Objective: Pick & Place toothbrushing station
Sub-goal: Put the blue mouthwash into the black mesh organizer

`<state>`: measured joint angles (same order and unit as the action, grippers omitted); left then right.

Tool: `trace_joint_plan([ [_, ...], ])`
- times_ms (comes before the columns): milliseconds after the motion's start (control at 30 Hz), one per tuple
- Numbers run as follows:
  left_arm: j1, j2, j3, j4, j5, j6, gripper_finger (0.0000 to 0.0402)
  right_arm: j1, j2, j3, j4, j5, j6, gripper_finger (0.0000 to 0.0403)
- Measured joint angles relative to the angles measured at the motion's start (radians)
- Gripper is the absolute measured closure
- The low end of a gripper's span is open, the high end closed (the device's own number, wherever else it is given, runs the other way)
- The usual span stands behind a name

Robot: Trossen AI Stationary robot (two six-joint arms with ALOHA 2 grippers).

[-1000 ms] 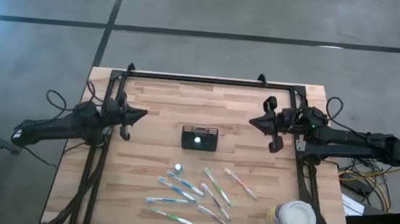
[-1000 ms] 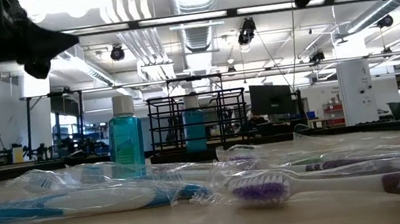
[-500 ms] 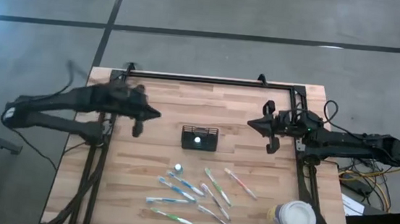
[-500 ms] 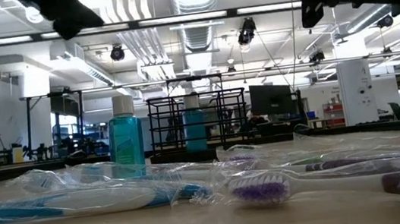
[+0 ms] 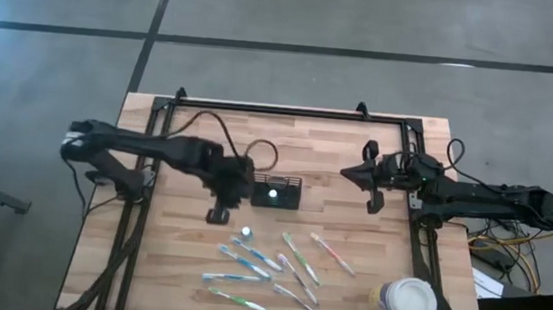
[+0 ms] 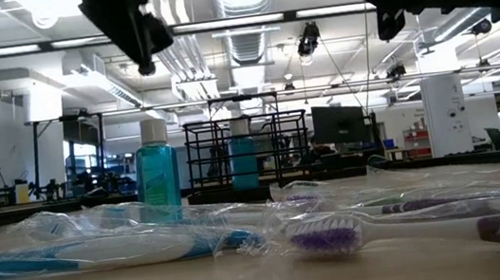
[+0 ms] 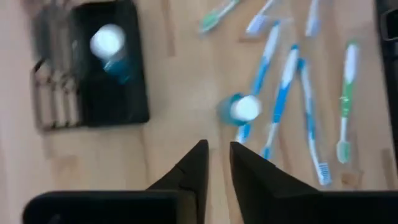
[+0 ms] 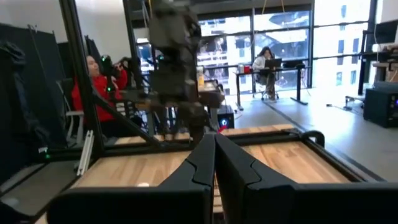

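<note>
left end effector (image 5: 219, 213) moved beside caddy (image 5: 275, 191) (fingers parting)

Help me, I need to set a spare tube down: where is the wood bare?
Bare wood runs between the caddy and the table's far rail, and along the near-left edge, left of the toothbrushes. It is crowded from the standing tube across the toothbrushes to the lidded cup. The left gripper hovers beside the caddy.
</note>
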<state>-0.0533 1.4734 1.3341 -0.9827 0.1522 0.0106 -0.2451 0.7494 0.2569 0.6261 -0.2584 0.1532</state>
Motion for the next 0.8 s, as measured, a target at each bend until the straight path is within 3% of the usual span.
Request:
trace_joint_plan([
  [233, -0.103, 0.099, 0.057, 0.04, -0.028, 0.002, 0.023, 0.0, 0.0, 0.0, -0.039, -0.001, 0.0, 0.0394],
  [367, -0.14, 0.128, 0.054, 0.081, -0.095, 0.0, 0.0185, 0.0, 0.0, 0.0, -0.048, -0.001, 0.0, 0.0394],
  [500, -0.163, 0.138, 0.054, 0.071, -0.164, -0.018, 0.0172, 0.0, 0.0, 0.0, -0.047, -0.002, 0.0, 0.0394],
  [800, -0.199, 0.183, 0.052, 0.078, -0.168, -0.015, 0.0175, 0.0, 0.0, 0.0, -0.047, -0.002, -0.007, 0.0394],
])
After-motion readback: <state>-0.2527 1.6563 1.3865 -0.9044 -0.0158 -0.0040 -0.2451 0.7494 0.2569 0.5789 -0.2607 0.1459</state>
